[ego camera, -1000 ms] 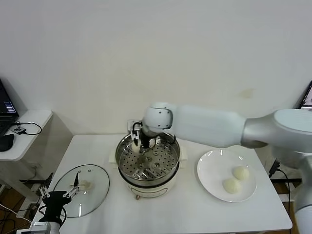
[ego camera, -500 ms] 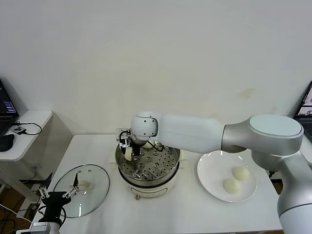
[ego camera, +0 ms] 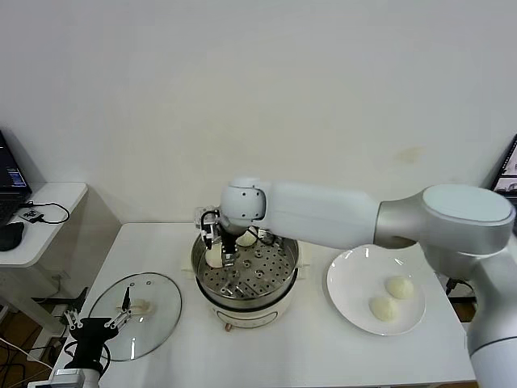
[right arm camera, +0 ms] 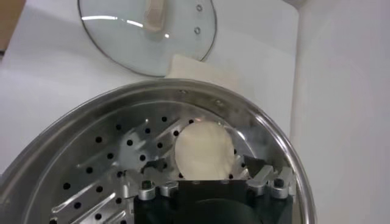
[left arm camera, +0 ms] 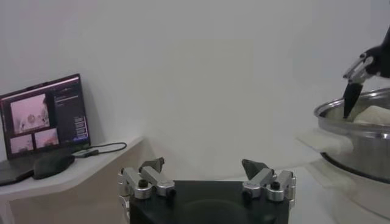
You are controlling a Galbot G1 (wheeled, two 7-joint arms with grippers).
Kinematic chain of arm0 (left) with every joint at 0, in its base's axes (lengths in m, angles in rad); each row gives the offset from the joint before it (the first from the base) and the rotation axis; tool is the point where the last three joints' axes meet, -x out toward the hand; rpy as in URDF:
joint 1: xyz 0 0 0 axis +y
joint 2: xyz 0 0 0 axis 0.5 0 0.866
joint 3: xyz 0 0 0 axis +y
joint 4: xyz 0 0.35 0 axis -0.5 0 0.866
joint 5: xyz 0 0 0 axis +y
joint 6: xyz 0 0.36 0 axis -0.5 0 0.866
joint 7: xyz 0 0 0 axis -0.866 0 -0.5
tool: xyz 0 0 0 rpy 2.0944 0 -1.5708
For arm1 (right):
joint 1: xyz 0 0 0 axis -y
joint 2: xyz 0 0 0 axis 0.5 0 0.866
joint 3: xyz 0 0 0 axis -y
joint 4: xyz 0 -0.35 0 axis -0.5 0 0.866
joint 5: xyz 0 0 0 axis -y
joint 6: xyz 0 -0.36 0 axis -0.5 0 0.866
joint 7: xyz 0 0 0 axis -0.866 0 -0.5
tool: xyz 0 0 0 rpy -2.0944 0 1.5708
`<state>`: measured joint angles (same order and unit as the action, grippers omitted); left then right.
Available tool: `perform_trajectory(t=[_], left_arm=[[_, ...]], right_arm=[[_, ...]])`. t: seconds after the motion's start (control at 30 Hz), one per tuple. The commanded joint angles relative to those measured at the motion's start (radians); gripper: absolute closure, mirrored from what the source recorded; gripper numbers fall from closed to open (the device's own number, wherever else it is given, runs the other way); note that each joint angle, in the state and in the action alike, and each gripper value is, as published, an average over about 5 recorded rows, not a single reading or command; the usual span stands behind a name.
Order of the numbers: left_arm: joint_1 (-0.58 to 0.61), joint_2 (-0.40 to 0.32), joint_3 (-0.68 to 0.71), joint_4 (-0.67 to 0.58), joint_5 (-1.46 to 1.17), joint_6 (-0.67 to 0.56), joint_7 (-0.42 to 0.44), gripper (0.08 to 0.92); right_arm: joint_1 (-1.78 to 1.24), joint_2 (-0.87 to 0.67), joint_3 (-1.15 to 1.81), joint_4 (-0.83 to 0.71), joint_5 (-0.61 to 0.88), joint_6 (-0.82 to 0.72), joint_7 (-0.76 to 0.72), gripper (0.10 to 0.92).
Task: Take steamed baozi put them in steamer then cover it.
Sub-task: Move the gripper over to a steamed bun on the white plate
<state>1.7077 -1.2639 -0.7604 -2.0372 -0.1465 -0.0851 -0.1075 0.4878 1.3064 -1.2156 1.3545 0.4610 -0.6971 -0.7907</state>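
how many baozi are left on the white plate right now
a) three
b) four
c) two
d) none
c: two baozi lie side by side on the plate on the robot's right, while others already sit on the steamer tray under the right pincer.

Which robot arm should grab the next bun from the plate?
The right one, probably. The right gripper hangs open over the steamer, next to the plate; the left gripper waits by the cover.

Head view high, frontal; right wrist close above steamer (right arm camera: 183, 115), shared.
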Motion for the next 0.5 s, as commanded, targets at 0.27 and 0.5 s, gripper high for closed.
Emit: perform_trajectory(t=[0.27, 0.5], left_arm=[[-0.006, 0.009, 0.023, -0.006, 0.005, 0.008, 0.004, 0.177], [-0.005, 0.018, 0.026, -0.013, 0.007, 0.017, 0.008, 0.177]], right_arm=[[0.161, -0.580, 0.004, 0.274, -0.259, 0.306, -0.337, 0.203], [0.120, -0.817, -0.020, 0.361, -0.349, 0.353, -0.356, 0.203]])
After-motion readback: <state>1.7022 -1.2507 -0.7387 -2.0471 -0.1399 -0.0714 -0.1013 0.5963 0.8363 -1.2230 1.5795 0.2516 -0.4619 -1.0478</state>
